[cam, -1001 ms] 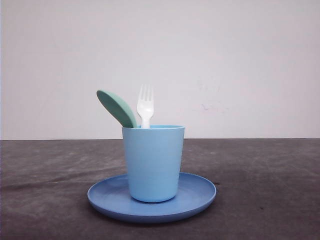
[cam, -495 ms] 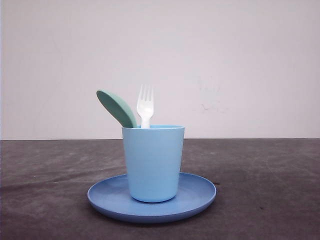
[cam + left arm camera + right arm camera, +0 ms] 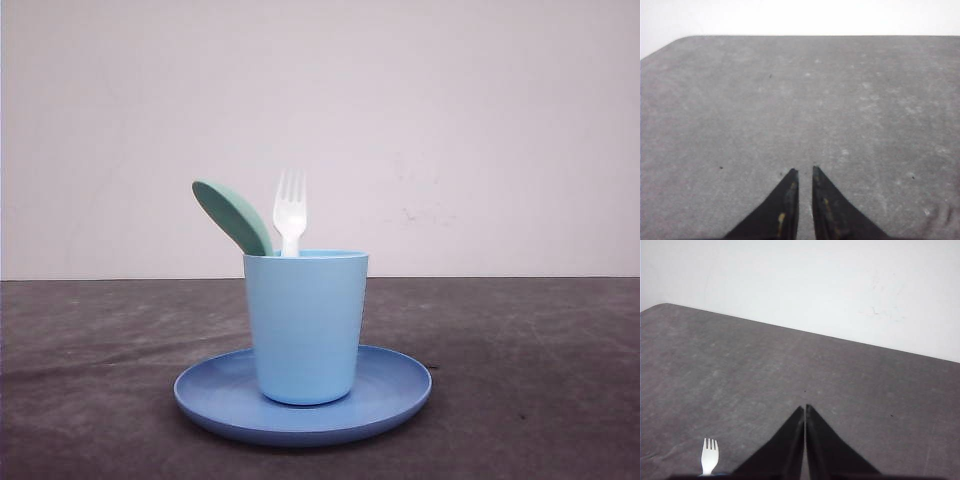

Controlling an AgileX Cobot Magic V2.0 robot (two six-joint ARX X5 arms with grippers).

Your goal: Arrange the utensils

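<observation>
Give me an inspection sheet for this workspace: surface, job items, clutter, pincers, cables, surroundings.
Surface: dark grey table, faint pale scuffs, a few specks.
Job items: white fork and green spoon stand in the blue cup, heads up; the spoon leans left, the fork is upright.
Other items: the cup stands on the blue plate.
Clutter: nothing seen.
Pincers: left pincer nearly closed with a narrow gap, holding nothing, above bare table; right pincer shut and empty.
Cables: nothing seen.
Surroundings: plain white wall behind the table, with faint marks.
</observation>
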